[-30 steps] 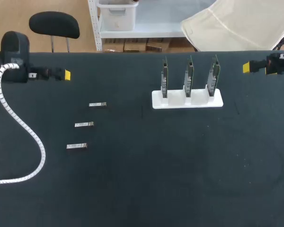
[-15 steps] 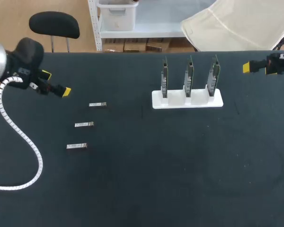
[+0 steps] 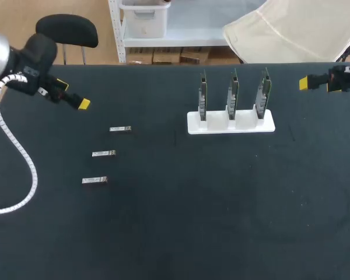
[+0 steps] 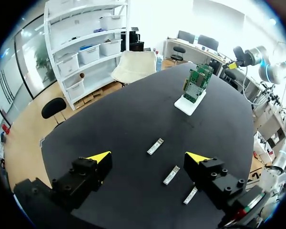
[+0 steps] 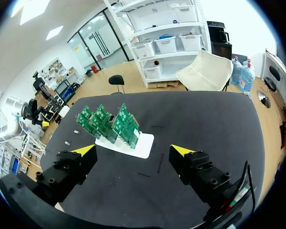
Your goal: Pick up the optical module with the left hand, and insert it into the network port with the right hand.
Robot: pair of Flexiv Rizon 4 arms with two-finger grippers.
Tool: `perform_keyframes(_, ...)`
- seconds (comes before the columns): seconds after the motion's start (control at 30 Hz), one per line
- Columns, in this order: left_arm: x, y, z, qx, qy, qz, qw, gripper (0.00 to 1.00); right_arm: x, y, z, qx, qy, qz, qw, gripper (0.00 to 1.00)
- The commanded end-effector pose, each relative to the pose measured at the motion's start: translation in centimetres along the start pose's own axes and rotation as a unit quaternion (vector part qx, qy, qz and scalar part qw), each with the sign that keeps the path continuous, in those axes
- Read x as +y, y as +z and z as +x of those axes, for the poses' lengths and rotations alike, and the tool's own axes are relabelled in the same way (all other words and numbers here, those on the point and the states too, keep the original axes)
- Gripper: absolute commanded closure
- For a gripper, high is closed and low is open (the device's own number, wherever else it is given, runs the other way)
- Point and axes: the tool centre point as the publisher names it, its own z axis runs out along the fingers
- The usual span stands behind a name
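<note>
My left gripper (image 3: 83,104) has swung off its level pose at the table's (image 3: 192,210) far left edge and now tilts down toward the row of optical modules. Its fingers are spread wide and hold nothing. I judge the approach begun, the pick not yet made: the far module (image 3: 120,129), middle module (image 3: 104,153) and near module (image 3: 94,180) all lie flat on the black surface, ahead of my tips. My right gripper (image 3: 303,83) has not moved. It hangs at the far right, fingers apart and empty, well apart from the white stand (image 3: 231,123) with its upright network cards. The ports on those cards are too small to make out — and the head view shows both yellow tips of my left gripper
</note>
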Motion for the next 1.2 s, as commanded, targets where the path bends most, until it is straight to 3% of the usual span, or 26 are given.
perform_keyframes(0.03,0.1,0.0,0.2,-0.003,0.001,0.001,1.000,0.00,0.1,0.0,0.0,0.000,0.000,0.003,1.000,0.00)
perform_keyframes(0.2,0.1,0.0,0.2,-0.003,0.001,0.001,1.000,0.00,0.1,0.0,0.0,0.000,0.000,0.003,1.000,0.00)
perform_keyframes(0.3,-0.3,-0.4,-0.5,0.009,0.069,-0.027,0.997,0.00,0.1,0.0,0.0,0.000,0.000,0.003,1.000,0.00)
perform_keyframes(0.4,-0.7,0.1,-1.4,0.019,0.130,-0.027,0.991,0.00,0.1,0.0,0.0,0.000,0.000,0.003,1.000,0.00)
perform_keyframes(0.7,-1.9,3.9,-1.9,0.080,0.261,0.051,0.961,0.00,0.1,0.0,0.0,0.000,0.000,0.003,1.000,0.00)
perform_keyframes(0.77,-1.9,4.8,-1.8,0.093,0.275,0.063,0.955,0.00,0.1,0.0,0.0,0.000,0.000,0.003,1.000,0.00)
perform_keyframes(0.87,-1.6,6.1,-1.5,0.100,0.282,0.114,0.947,0.00,0.1,0.0,0.0,0.000,0.000,0.003,1.000,0.00)
perform_keyframes(0.93,-1.2,6.8,-1.2,0.135,0.301,0.104,0.938,0.00,0.1,0.0,0.0,0.000,0.000,0.003,1.000,0.00)
perform_keyframes(1.2,-0.5,8.2,-0.9,0.166,0.321,0.104,0.927,0.00,0.1,0.0,0.0,0.000,0.000,0.003,1.000,0.00)
